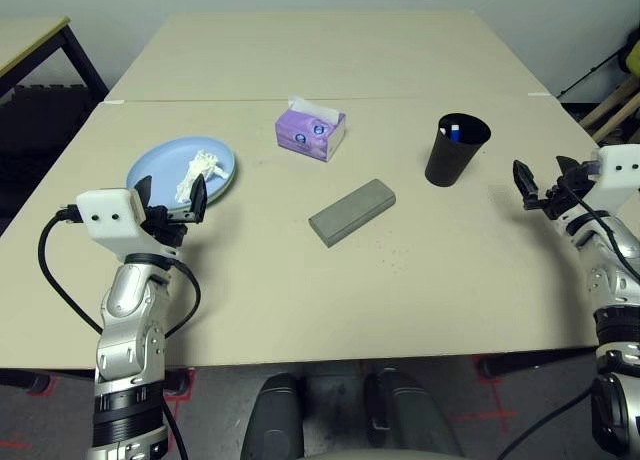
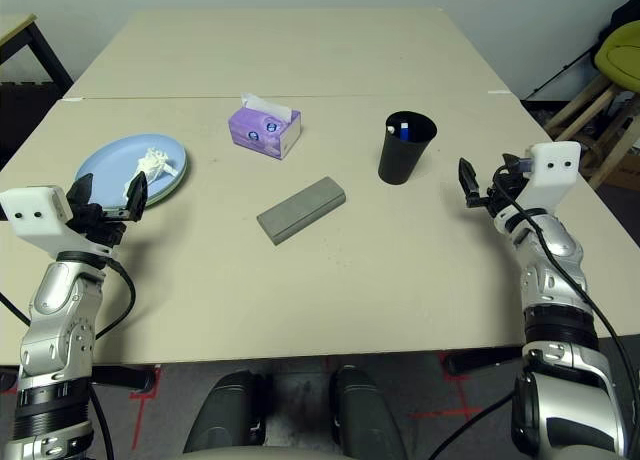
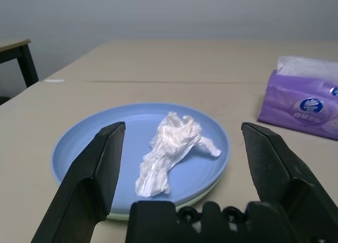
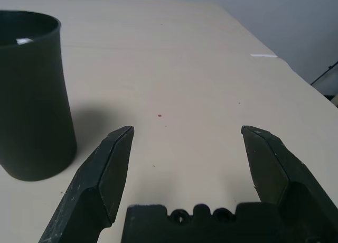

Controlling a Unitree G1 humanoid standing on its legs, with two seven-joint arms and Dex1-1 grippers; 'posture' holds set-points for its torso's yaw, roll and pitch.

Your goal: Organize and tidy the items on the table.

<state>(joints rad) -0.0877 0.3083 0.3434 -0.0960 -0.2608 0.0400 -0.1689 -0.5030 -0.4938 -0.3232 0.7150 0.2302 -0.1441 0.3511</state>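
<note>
Beige table [image 1: 300, 280], your stock: blue plate [image 1: 160, 165] with crumpled tissue [image 1: 198, 170], stacked on a green plate [image 3: 211, 189], far left; purple tissue box [image 1: 311, 130]; grey case [image 1: 351, 212] at centre; black cup [image 1: 456, 150] holding markers [image 1: 453, 133]. Left gripper [image 1: 171, 195] wide, facing the plates; right gripper [image 1: 541, 185] wide, beside your cup.

Plates: you have two, stacked: a light blue plate [image 1: 215, 152] on a pale green plate [image 3: 203, 193] whose rim just shows beneath.
Tissues: you have one crumpled white tissue [image 3: 169, 150].
Tissue boxes: you can count one purple tissue box [image 1: 311, 130].
Cases: you have one grey oblong glasses case [image 1: 351, 212].
Cups: you have one black cup [image 1: 456, 150].
Markers: you can see two markers, one white and one blue, standing in the cup.
Tables: you have two tables pushed together, with it all on the nearer one.
</note>
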